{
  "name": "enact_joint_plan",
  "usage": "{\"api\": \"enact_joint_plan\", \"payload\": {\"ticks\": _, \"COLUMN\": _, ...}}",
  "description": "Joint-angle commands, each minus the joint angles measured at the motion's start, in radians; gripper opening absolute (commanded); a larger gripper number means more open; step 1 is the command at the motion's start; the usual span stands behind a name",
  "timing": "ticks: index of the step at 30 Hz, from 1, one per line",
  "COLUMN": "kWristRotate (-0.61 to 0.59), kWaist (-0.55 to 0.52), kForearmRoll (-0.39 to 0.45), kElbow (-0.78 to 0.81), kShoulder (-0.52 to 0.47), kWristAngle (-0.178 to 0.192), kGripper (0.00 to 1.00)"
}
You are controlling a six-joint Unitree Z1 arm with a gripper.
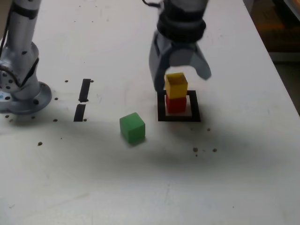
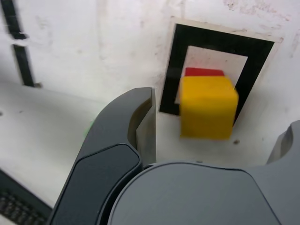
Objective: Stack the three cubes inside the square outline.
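Inside the flat square outline with a thick black border and white middle [image 1: 179, 119], a solid red cube [image 1: 176, 105] sits on the pale, scuffed counter [image 1: 93, 178], with a solid yellow cube [image 1: 176, 86] resting on top of it. The yellow cube lies slightly out of line with the red one. The outline is toward the counter's right edge in the exterior view, with a pale strip of bare surface between its border and that edge. A solid green cube [image 1: 132, 128] rests outside the outline, near its left side in the exterior view and turned at an angle, with bare counter between it and the near edge of that view. Farther left lie two short black strips [image 1: 82, 99], end to end, near the arm's round grey base [image 1: 28, 99]. The grey hand [image 2: 220, 136] stands wide, its fingers apart on either side of the yellow cube, holding nothing.
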Motion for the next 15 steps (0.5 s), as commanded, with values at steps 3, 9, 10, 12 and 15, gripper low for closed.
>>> {"api": "enact_joint_plan", "payload": {"ticks": 3, "kWristRotate": -0.013, "kWaist": -0.025, "kForearmRoll": 0.075, "kElbow": 0.005, "kShoulder": -0.140, "kWristAngle": -0.001, "kGripper": 1.00}}
{"api": "enact_joint_plan", "payload": {"ticks": 9, "kWristRotate": -0.099, "kWaist": -0.091, "kForearmRoll": 0.131, "kElbow": 0.112, "kShoulder": -0.269, "kWristAngle": -0.048, "kGripper": 0.99}}
{"api": "enact_joint_plan", "payload": {"ticks": 10, "kWristRotate": -0.124, "kWaist": -0.108, "kForearmRoll": 0.129, "kElbow": 0.139, "kShoulder": -0.282, "kWristAngle": -0.060, "kGripper": 0.99}}
{"api": "enact_joint_plan", "payload": {"ticks": 12, "kWristRotate": -0.194, "kWaist": -0.159, "kForearmRoll": 0.117, "kElbow": 0.197, "kShoulder": -0.303, "kWristAngle": -0.084, "kGripper": 0.99}}
{"api": "enact_joint_plan", "payload": {"ticks": 15, "kWristRotate": -0.306, "kWaist": -0.236, "kForearmRoll": 0.075, "kElbow": 0.250, "kShoulder": -0.310, "kWristAngle": -0.100, "kGripper": 0.99}}
